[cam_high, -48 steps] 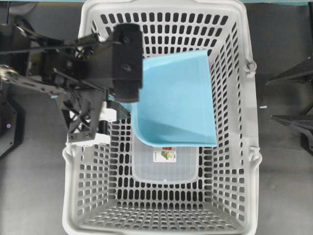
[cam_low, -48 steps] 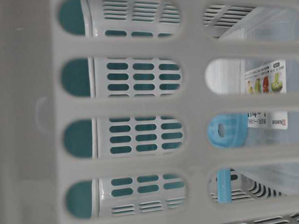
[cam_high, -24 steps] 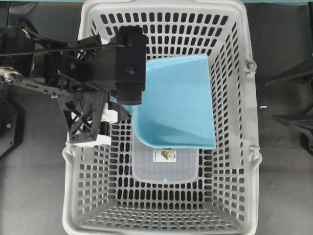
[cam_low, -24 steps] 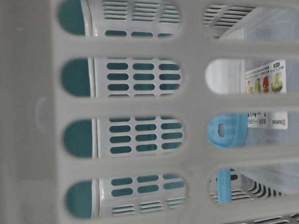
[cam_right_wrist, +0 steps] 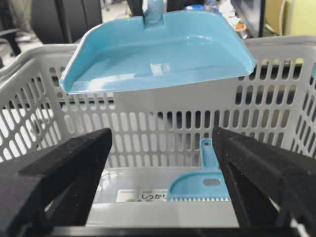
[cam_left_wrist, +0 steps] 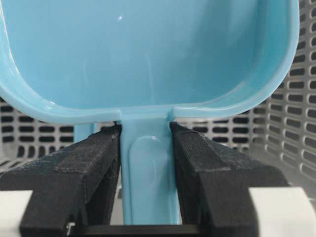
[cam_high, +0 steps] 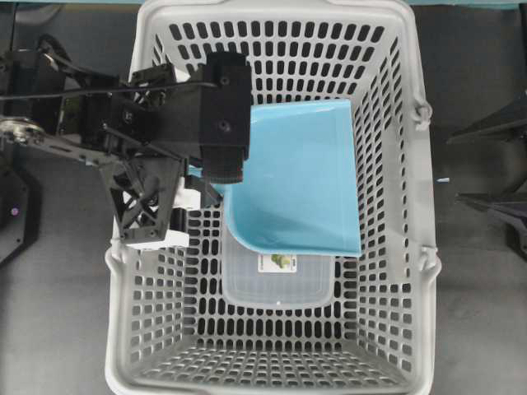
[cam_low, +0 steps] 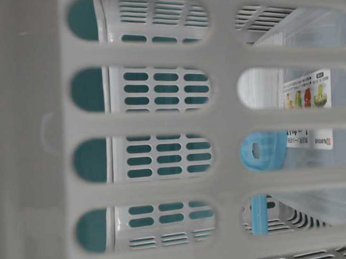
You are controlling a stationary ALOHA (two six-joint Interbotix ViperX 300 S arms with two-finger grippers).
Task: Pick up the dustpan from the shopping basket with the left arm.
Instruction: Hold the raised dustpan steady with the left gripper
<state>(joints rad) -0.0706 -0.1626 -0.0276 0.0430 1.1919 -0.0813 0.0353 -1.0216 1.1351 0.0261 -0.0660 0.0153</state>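
The fingers [cam_left_wrist: 94, 168] of the left arm, in its own wrist view, clamp from both sides on the thin handle of the light blue dustpan [cam_left_wrist: 148, 54], right below the rounded back of the tray; slotted grey basket wall shows behind.

In the overhead view the left arm [cam_high: 165, 123] reaches over the left rim of the shopping basket [cam_high: 412, 164], and the dustpan [cam_high: 296, 177] hangs above the basket's inside, partly covering a clear plastic container [cam_high: 280, 284] on the basket floor. The dark tabletop [cam_high: 478, 313] lies around the basket.

The table-level view looks through the basket wall [cam_low: 223, 116]: a blue brush handle [cam_low: 262, 150] with a hole and the container's label [cam_low: 308, 96] show through the slots.

The right wrist view has the right arm's fingers [cam_right_wrist: 59, 168] spread wide with nothing between them, and beyond them the dustpan [cam_right_wrist: 158, 49] held level above the basket rim [cam_right_wrist: 276, 44], clear of the hand brush [cam_right_wrist: 207, 182] lying inside.
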